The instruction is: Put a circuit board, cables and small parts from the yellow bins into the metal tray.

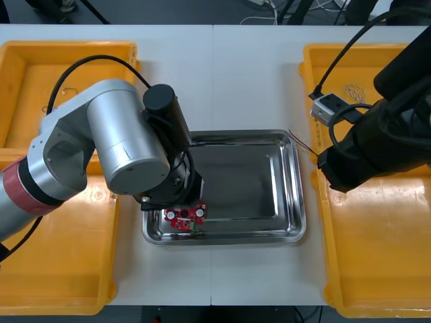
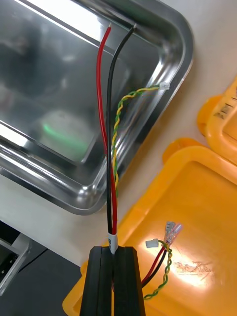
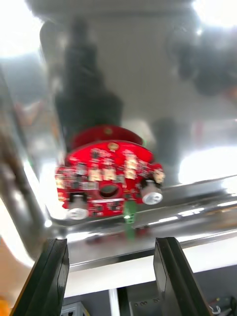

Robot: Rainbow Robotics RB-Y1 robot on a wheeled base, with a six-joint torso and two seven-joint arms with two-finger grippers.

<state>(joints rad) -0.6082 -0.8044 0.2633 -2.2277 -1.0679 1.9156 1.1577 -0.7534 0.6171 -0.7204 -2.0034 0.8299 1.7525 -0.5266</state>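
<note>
- Yellow bins [image 1: 377,269] line both sides of the table
- Metal tray [image 1: 297,195] sits between them, shiny inside
- Left gripper [image 3: 109,247] hangs over the tray's near left corner, fingers wide apart, gripping nothing
- Right gripper [image 2: 114,252], beside the tray's right rim, is clamped on a cable [image 2: 109,148] of red, black and twisted yellow-green strands; its free ends reach over the tray
- Round red circuit board [image 1: 184,216] lies flat in the tray's near left corner

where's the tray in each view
front: tray mid-table, between the bins, board in its near left corner.
left wrist: past the open left hand, under the board.
right wrist: past the right hand, behind its cables.
landmark: the tray's rim.
</note>
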